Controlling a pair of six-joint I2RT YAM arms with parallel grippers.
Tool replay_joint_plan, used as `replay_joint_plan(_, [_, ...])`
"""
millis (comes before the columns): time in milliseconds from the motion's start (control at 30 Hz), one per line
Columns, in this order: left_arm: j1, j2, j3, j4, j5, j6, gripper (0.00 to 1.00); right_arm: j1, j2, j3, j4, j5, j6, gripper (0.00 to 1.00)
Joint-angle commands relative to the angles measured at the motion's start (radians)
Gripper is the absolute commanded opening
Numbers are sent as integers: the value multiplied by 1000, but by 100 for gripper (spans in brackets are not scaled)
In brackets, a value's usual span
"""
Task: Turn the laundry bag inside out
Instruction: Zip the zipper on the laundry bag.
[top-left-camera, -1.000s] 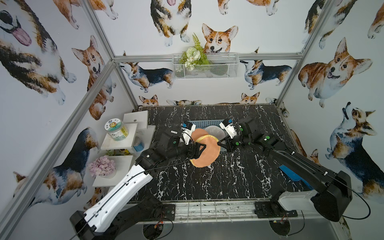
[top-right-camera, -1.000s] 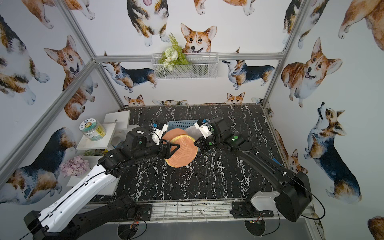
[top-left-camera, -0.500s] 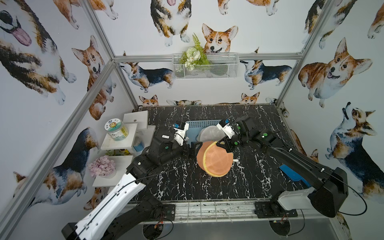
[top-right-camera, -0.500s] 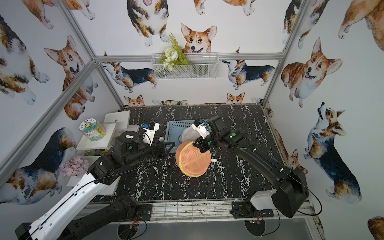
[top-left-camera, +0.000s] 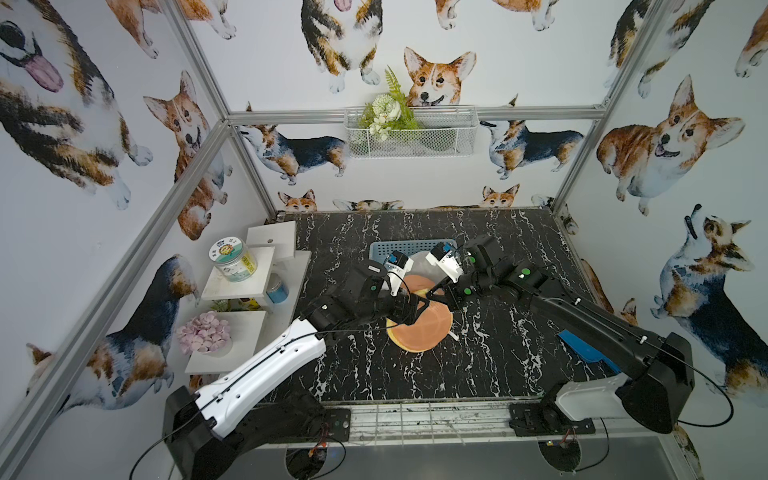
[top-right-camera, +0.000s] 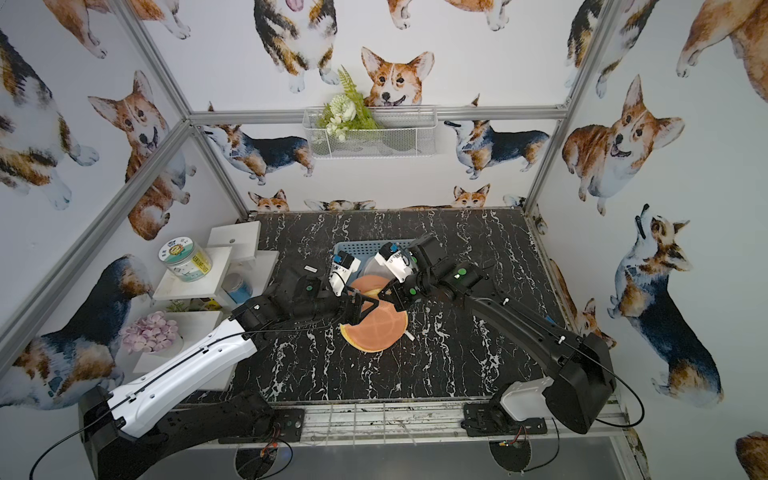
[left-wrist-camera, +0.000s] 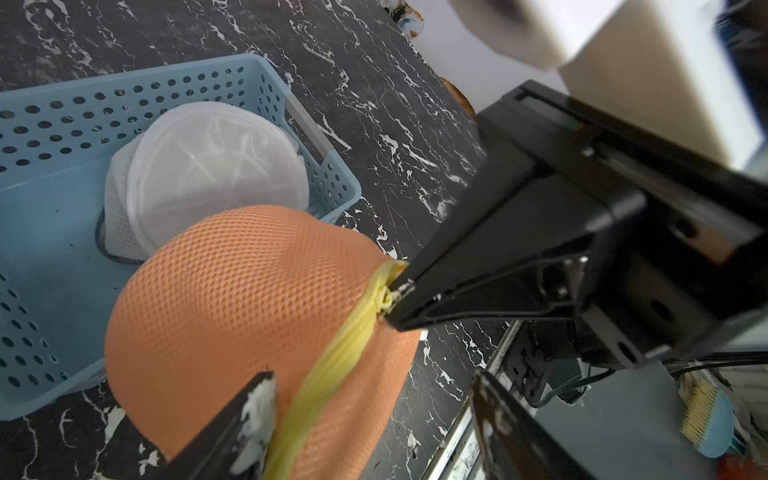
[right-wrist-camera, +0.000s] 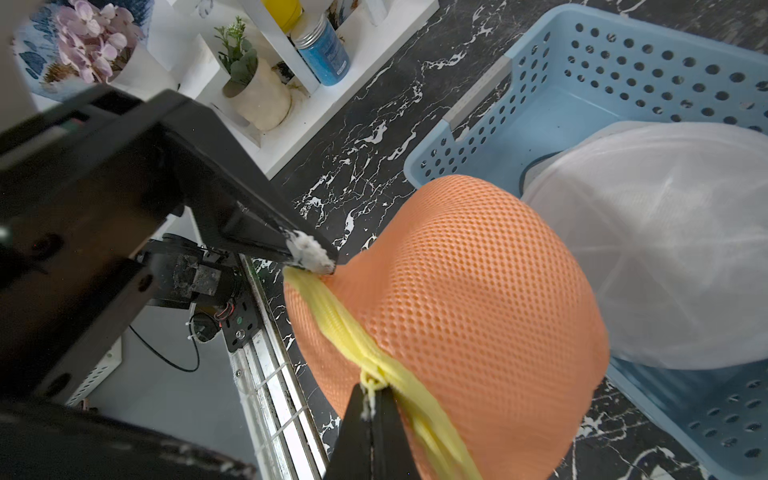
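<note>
Black table (top-left-camera: 478, 232) below, I see the round orange net laundry bag (top-left-camera: 424, 332) stretched 12 to 6 o'clock, right gripper (right-wrist-camera: 371, 405) pinching its yellow zip (right-wrist-camera: 332, 316), left gripper (left-wrist-camera: 372, 380) wide apart.

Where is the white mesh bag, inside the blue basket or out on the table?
Inside: the white bag lies within the walls of the basket.

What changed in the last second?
Left pincer pulled away from the orange laundry bag, then came back; it is now open astride the yellow zip edge. Right pincer stayed shut on that edge. Blue basket and white bag unmoved.
</note>
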Motion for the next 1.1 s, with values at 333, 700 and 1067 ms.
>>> replay_joint_plan(333, [-2, 21, 17, -11, -37, 32, 7, 12, -42, -39, 82, 5, 70, 0])
replay_joint_plan(700, [55, -75, -10, 29, 2, -24, 0, -77, -139, -229, 136, 48, 154, 0])
replay_joint_plan(1067, [206, -137, -75, 174, 151, -141, 0, -75, -260, -456, 221, -10, 254, 0])
